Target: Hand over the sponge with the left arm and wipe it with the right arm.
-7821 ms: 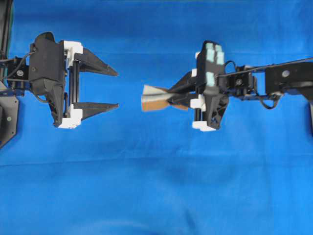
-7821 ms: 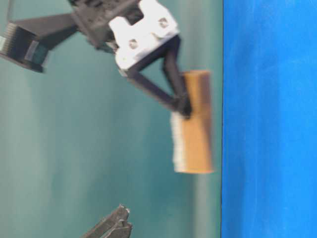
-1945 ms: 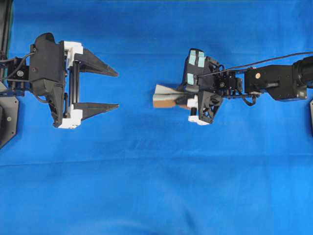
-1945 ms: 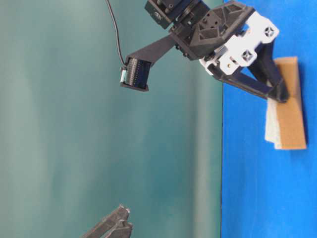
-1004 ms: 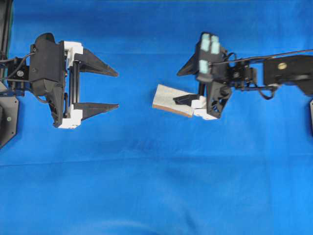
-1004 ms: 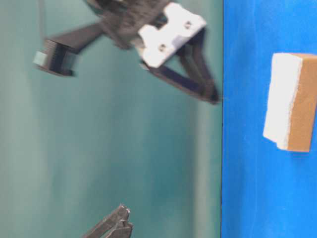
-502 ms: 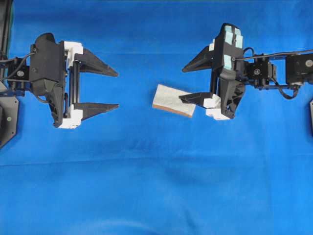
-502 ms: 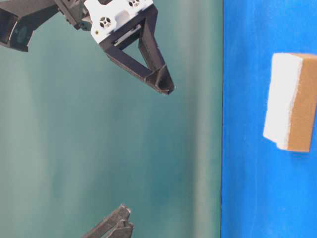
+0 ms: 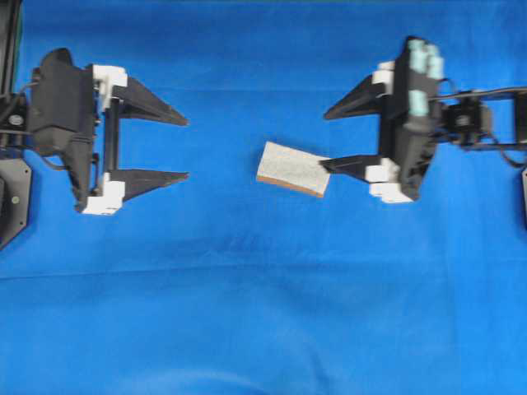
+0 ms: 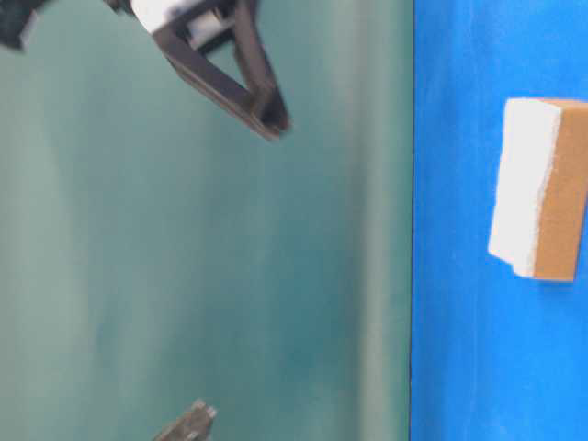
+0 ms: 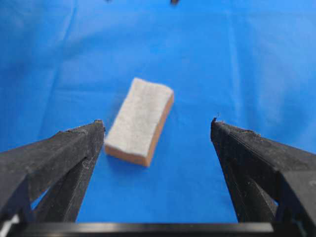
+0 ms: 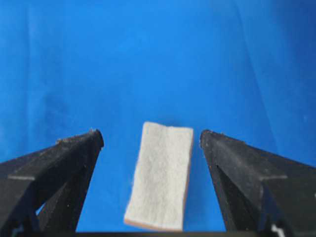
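- Sponge (image 9: pixel 292 169) released since earlier frame; now flat on blue counter (image 9: pixel 247 313), between arms.
- Right end effector (image 9: pixel 328 138) backed off, jaws wide, empty.
- Left end effector (image 9: pixel 186 148) wide, empty.
- Handover and wipe look finished.

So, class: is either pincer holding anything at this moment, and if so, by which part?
Nothing is held. The sponge lies flat on the blue cloth. The left pincer and right pincer are both open, clear of it.

One sponge (image 9: pixel 293 169) with a grey-white top over an orange-brown layer, one blue surface (image 9: pixel 263 313), two black robot arms, one left gripper (image 9: pixel 186 149), one right gripper (image 9: pixel 324 138), two pointed fingers on each
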`<action>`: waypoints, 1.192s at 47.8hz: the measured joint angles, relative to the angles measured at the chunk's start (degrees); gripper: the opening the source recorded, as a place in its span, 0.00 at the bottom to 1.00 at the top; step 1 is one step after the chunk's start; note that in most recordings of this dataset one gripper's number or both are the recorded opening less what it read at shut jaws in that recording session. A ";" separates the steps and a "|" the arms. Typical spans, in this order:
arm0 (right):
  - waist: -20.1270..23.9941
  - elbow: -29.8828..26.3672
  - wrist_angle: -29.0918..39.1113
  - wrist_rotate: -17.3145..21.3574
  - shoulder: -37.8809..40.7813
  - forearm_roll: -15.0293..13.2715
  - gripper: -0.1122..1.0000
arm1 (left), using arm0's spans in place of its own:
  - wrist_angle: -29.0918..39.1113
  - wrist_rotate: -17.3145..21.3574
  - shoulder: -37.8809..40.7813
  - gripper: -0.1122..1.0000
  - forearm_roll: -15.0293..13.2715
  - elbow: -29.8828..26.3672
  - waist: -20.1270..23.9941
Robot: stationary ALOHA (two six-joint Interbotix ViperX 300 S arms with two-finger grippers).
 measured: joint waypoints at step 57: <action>0.09 35.95 -5.62 1.58 -42.63 6.86 0.77 | 11.95 0.53 -42.54 0.91 0.09 21.80 0.00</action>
